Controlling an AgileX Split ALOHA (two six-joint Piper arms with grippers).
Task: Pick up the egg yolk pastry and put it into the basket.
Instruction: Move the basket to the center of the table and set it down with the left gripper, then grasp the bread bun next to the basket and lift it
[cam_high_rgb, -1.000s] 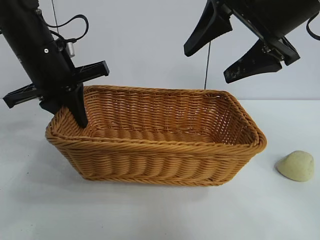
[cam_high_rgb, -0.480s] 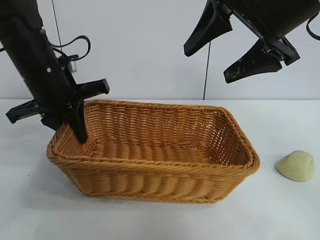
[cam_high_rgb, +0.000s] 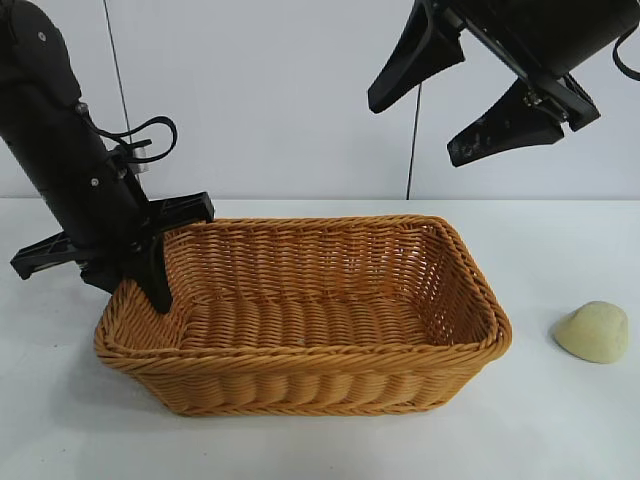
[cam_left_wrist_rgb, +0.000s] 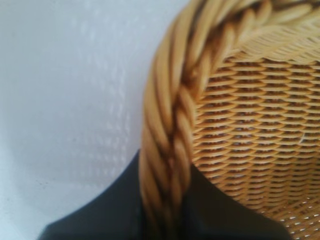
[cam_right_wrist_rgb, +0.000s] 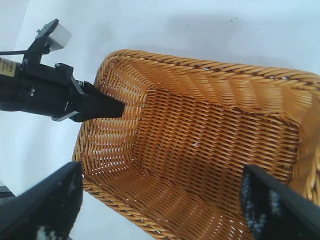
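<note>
The orange-brown wicker basket (cam_high_rgb: 300, 320) sits on the white table, empty inside. My left gripper (cam_high_rgb: 150, 275) is shut on the basket's braided rim at its left end; one finger (cam_high_rgb: 155, 270) reaches down inside the wall. In the left wrist view the rim (cam_left_wrist_rgb: 167, 150) runs between my two dark jaws. The pale yellow egg yolk pastry (cam_high_rgb: 592, 331) lies on the table to the right of the basket, apart from it. My right gripper (cam_high_rgb: 465, 95) hangs open high above the basket's right half. The right wrist view looks down into the basket (cam_right_wrist_rgb: 200, 150) and shows the left gripper (cam_right_wrist_rgb: 95, 106) on its rim.
The white table (cam_high_rgb: 560, 430) has bare surface in front of and to the right of the basket. A white wall stands behind. A thin cable (cam_high_rgb: 410, 140) hangs behind the basket.
My left gripper has lowered with the rim in it, and the basket has tipped down from tilted to flat on the table, shifting slightly. The right arm and the pastry have not moved.
</note>
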